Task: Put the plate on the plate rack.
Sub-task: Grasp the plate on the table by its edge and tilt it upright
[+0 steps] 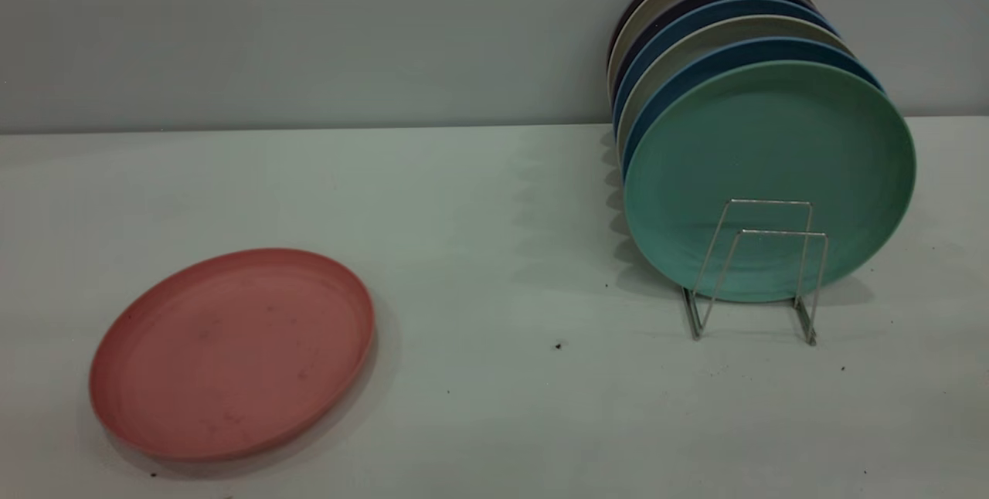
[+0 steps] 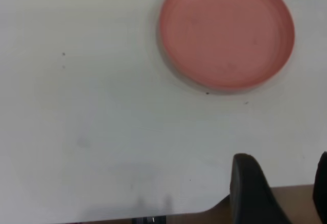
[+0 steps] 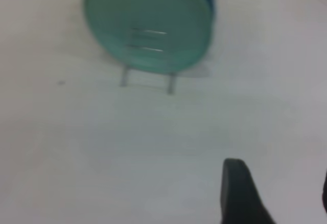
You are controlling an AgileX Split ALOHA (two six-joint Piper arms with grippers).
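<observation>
The salmon-pink plate (image 1: 232,352) lies flat on the white table at the front left; it also shows in the left wrist view (image 2: 227,32). The wire plate rack (image 1: 753,275) stands at the right, with its two front loops free; it also shows in the right wrist view (image 3: 148,55). A mint-green plate (image 1: 769,178) stands upright in it, in front of several more plates. No arm shows in the exterior view. My left gripper (image 2: 280,180) is open and empty, well away from the pink plate near the table's edge. My right gripper (image 3: 278,188) is open and empty, away from the rack.
Blue, grey and dark plates (image 1: 718,28) stand upright behind the green one, up to the back wall. Small dark specks (image 1: 558,345) lie on the table between plate and rack.
</observation>
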